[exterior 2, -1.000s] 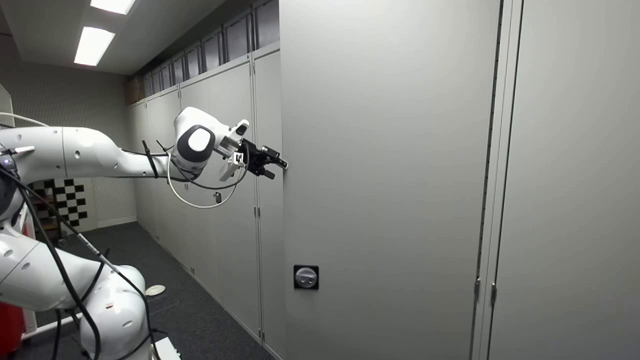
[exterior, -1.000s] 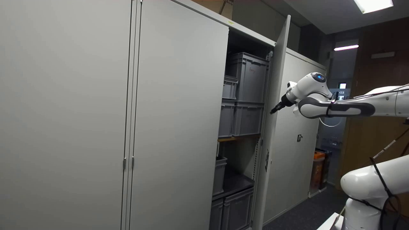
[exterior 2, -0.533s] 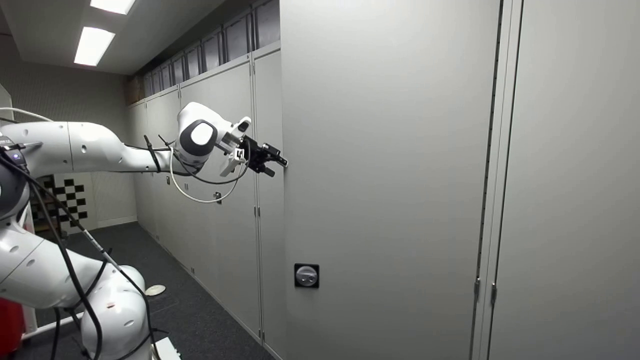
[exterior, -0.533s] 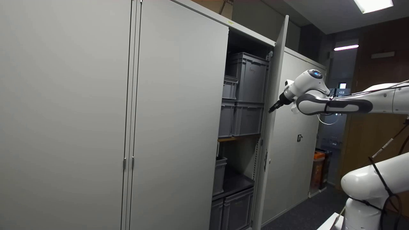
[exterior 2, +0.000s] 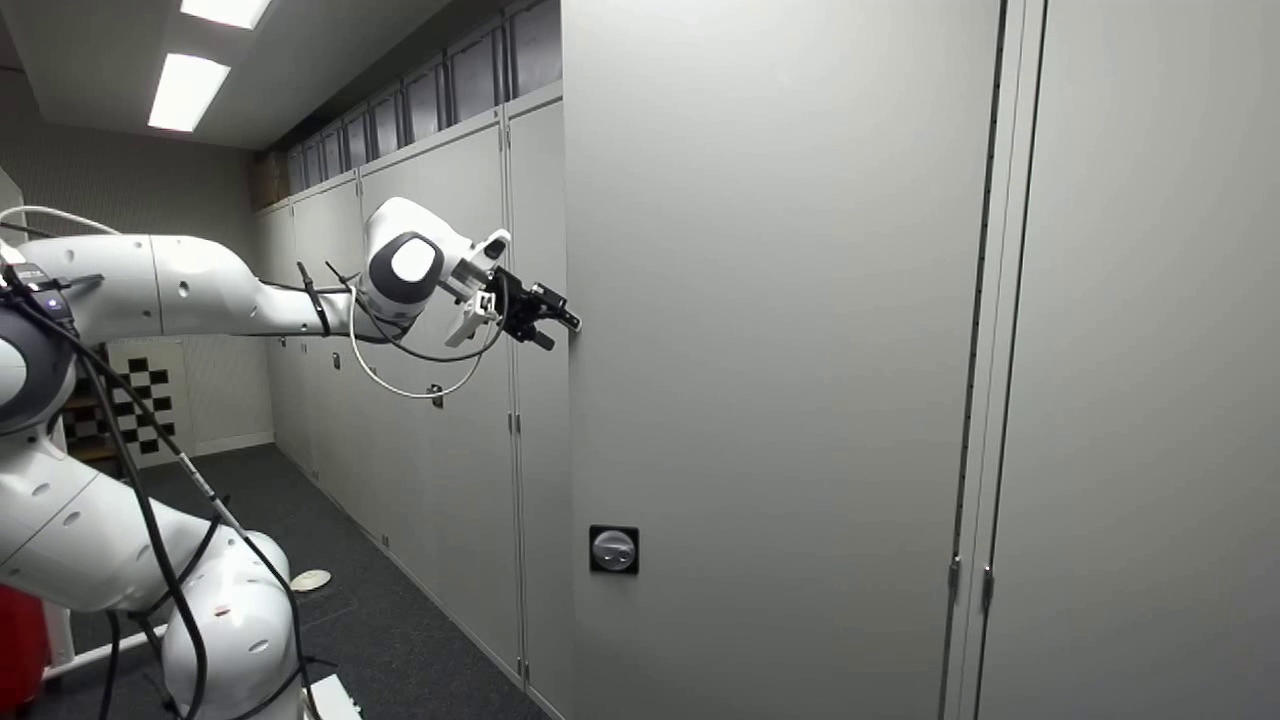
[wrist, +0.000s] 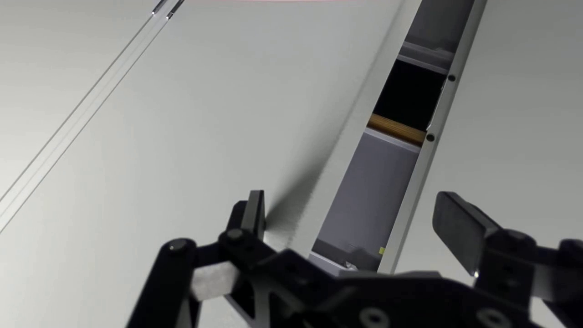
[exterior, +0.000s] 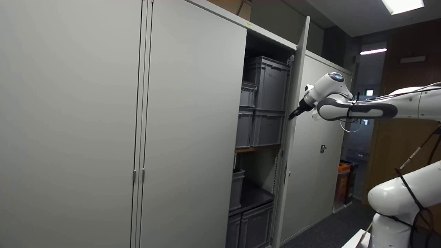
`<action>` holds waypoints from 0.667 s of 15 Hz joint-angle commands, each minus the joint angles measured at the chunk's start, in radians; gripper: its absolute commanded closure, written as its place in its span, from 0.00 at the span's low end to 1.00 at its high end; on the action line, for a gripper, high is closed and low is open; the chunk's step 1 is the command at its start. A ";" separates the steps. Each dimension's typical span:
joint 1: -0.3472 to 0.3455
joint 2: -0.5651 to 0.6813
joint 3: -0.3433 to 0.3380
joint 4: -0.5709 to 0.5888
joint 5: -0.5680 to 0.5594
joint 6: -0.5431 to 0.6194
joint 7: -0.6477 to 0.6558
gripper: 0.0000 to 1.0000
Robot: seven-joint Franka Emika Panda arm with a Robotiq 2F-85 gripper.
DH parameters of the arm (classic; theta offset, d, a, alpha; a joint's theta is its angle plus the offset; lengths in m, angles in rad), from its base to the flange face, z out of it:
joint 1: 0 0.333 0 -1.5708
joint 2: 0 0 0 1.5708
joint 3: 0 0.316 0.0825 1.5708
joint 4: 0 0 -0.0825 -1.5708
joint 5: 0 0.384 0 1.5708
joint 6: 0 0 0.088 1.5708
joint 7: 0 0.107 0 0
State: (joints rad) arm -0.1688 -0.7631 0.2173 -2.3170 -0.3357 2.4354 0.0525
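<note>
One slip looked likeliest to me: a fingertip [wrist: 253,212] sliding off the free edge of the ajar cabinet door [exterior 2: 780,330]. Nothing clasped it; a single finger stood at its outer face, so near the rim that a small sideways drift could have let it drop past. Had that happened, I reckoned, the pincer [wrist: 350,205] might have wedged between that door and the shut neighbouring door [exterior: 193,120], or knocked the grey bins [exterior: 274,86] stacked inside. A hard shove was my second worry, since with no grip on it the ajar door could have swung off on its own and banged.

The pincer was spread wide and held nothing. In the wrist view the ajar door's edge ran between the two fingers: one beside the outer face, just touching or nearly so, I could not tell which; the opposite one out past the opening, showing against the shut door, at a depth I could not judge. In both exterior views the fingertips overlapped the door right at its free edge, well above the round lock [exterior 2: 613,550] set near that edge.
</note>
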 commanded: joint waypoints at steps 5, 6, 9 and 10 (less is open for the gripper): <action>0.019 -0.009 -0.035 -0.013 -0.012 -0.013 0.016 0.00; 0.017 -0.015 -0.034 -0.023 -0.013 -0.014 0.020 0.00; 0.019 -0.043 -0.028 -0.072 -0.020 -0.015 0.025 0.00; 0.022 -0.054 -0.027 -0.090 -0.019 -0.016 0.024 0.00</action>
State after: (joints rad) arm -0.1685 -0.7724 0.1961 -2.3533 -0.3377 2.4349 0.0526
